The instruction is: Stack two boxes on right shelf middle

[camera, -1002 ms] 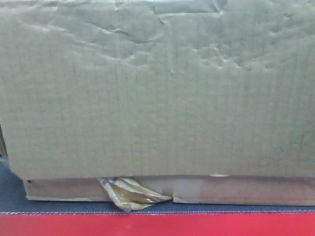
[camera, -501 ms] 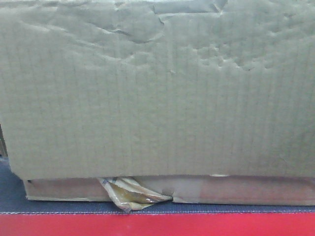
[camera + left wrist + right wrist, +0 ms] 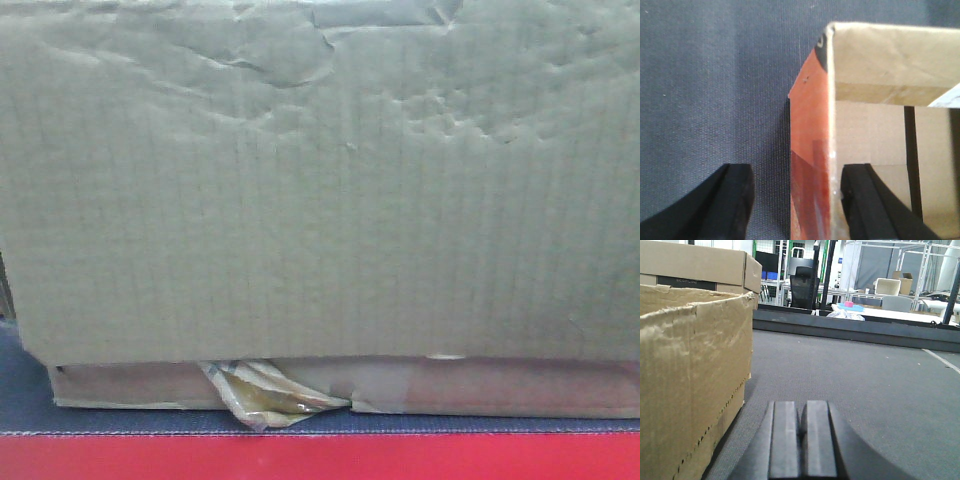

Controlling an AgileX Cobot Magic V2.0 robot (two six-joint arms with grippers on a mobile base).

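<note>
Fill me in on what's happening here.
The left gripper is open, straddling one wall of an open cardboard box: one finger inside, one outside over the grey mat. The right gripper is shut, holding nothing, low over the mat beside a box wall. Nothing is gripped yet.

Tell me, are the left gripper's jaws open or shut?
Open. The left gripper has its jaws well apart, one on each side of the box wall.

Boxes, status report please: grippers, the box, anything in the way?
Left gripper open, straddling box wall, not clamped. Right gripper shut, empty, low over grey mat beside box. No obstruction seen.
</note>
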